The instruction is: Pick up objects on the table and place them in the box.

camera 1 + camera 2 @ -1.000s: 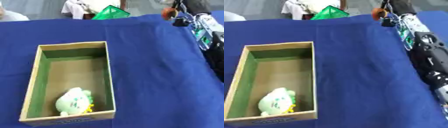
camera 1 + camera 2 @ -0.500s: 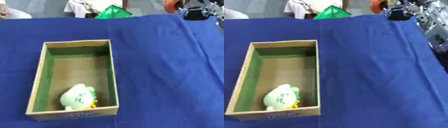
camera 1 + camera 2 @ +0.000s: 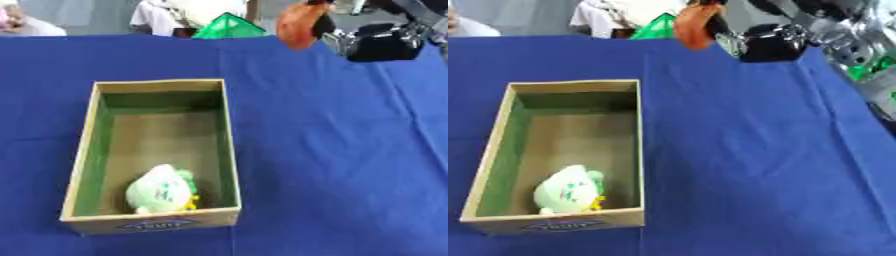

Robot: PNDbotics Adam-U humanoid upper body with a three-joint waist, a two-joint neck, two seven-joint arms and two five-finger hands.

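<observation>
An open cardboard box [image 3: 79, 160] with a green lining stands on the blue cloth at the left. A pale green plush toy [image 3: 159, 190] lies in its near end. My right hand [image 3: 770, 42] hangs above the far edge of the table at the upper right, shut on an orange-brown object [image 3: 297, 26] that sticks out to its left. The object is above the cloth, to the right of the box's far end. My left hand shows in neither view.
A green pyramid-shaped thing [image 3: 227, 26] stands at the far edge of the table, just left of the held object. People sit beyond the far edge. The blue cloth [image 3: 332, 165] stretches to the right of the box.
My right hand has moved left and nearer along the far edge, carrying the orange-brown object toward the box. The camera has also shifted a little.
</observation>
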